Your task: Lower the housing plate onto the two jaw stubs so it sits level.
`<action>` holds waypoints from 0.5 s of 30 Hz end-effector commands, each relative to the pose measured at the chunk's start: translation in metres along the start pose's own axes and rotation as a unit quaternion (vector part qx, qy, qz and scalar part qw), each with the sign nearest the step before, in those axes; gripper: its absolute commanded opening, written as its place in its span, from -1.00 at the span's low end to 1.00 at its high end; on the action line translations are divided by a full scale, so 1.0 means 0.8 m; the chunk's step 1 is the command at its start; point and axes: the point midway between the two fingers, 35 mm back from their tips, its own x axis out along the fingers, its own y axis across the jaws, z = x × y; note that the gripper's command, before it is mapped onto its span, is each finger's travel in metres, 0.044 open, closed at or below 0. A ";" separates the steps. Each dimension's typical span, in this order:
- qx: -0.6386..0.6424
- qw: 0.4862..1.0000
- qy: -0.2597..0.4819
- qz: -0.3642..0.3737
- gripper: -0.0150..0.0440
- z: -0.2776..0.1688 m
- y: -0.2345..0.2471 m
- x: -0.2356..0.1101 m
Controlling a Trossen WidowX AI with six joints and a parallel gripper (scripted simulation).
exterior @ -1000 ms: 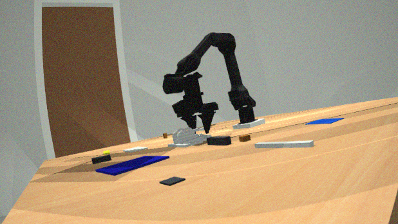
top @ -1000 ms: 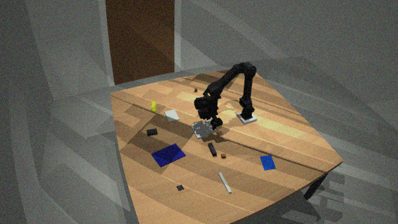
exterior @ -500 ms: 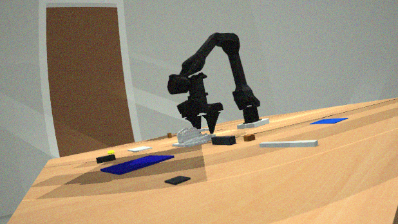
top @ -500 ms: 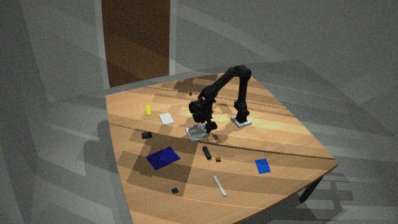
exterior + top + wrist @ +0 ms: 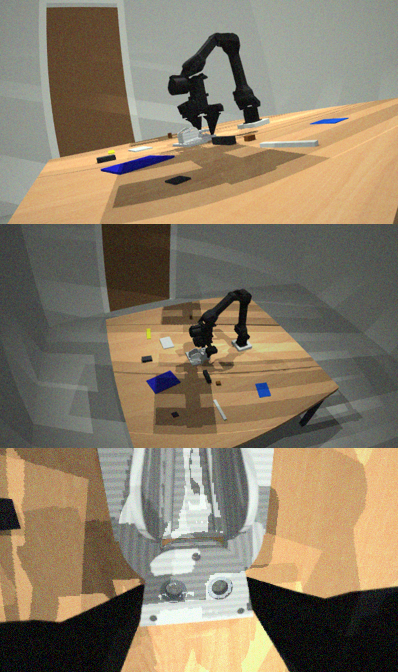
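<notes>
The grey housing plate (image 5: 200, 599) is between the two black fingers of my gripper (image 5: 195, 586) (image 5: 207, 131), which is shut on its side edges. The plate's two round holes show grey stub ends inside them. The two pale curved jaws (image 5: 251, 485) (image 5: 188, 136) stand side by side just beyond the plate, above the light grey base (image 5: 114, 470) (image 5: 194, 362) (image 5: 180, 145). The plate is low over the base's near end and looks roughly level; whether it is fully down cannot be told. In the top view the arm hides the fingertips.
A black block (image 5: 207, 376) (image 5: 224, 140) lies close to the base, with a small brown block (image 5: 218, 383) (image 5: 249, 138) beside it. A dark blue slab (image 5: 163, 382) (image 5: 138, 164), a white plate (image 5: 167, 342) and a pale bar (image 5: 219, 409) (image 5: 288, 143) lie farther off.
</notes>
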 end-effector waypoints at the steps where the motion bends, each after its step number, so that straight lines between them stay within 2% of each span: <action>1: 0.001 1.000 -0.001 -0.002 0.70 0.001 -0.001 0.001; 15: 0.000 1.000 -0.001 -0.002 0.70 0.001 -0.001 0.005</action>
